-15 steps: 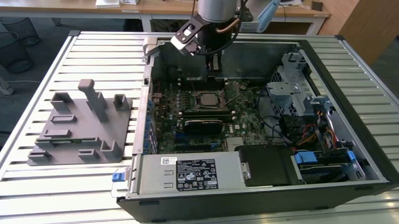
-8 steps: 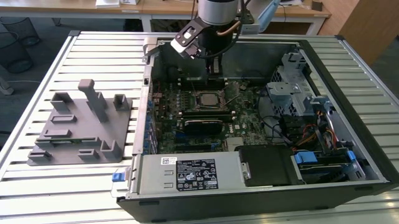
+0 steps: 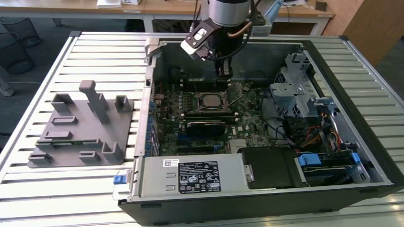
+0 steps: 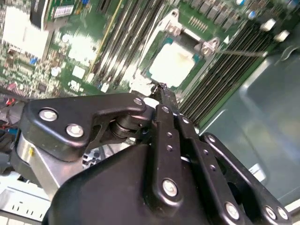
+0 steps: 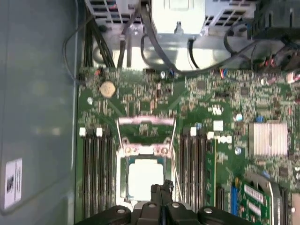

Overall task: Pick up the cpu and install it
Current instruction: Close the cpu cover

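Observation:
The cpu [image 3: 208, 100], a pale silver square, lies flat in its socket on the green motherboard inside the open computer case. Both wrist views show the cpu [image 4: 171, 63] [image 5: 145, 176] just past my fingertips. My gripper [image 3: 224, 73] hangs above the board, a little behind the socket in the exterior view. Its two black fingers are pressed together with nothing between them, tips [image 4: 161, 88] [image 5: 161, 190] near the cpu's edge. The socket's metal load plate [image 5: 145, 123] stands folded back, and its thin lever [image 4: 239, 53] sticks out to one side.
A grey plastic tray [image 3: 82, 127] with upright posts sits on the slatted table at the exterior view's left. Memory slots [image 5: 96, 168] flank the socket. The case wall [image 3: 148, 71], drive cage [image 3: 296, 90], cables [image 3: 315, 137] and power supply [image 3: 196, 177] surround the board.

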Robot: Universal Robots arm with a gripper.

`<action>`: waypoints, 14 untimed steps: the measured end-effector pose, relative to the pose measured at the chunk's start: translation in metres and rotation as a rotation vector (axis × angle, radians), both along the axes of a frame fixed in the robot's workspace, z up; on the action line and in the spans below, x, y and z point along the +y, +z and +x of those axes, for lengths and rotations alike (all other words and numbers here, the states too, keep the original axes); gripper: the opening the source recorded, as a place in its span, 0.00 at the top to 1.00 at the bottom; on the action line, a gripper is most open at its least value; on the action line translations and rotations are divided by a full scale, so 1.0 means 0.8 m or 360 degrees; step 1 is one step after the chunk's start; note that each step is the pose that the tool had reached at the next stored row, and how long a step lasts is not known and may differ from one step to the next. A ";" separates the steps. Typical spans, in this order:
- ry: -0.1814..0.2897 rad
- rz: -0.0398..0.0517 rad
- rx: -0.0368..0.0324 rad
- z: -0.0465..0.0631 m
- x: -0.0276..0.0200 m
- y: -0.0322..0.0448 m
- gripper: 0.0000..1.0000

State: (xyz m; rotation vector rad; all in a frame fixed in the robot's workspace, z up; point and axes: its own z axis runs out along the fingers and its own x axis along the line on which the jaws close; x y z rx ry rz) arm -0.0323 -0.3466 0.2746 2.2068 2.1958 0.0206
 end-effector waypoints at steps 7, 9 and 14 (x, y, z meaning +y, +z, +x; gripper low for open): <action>0.0000 0.0000 0.0002 0.037 0.0016 -0.0035 0.89; 0.0000 0.0000 0.0004 0.044 0.0021 -0.0053 0.89; 0.0000 0.0000 0.0005 0.055 0.0040 -0.0073 0.89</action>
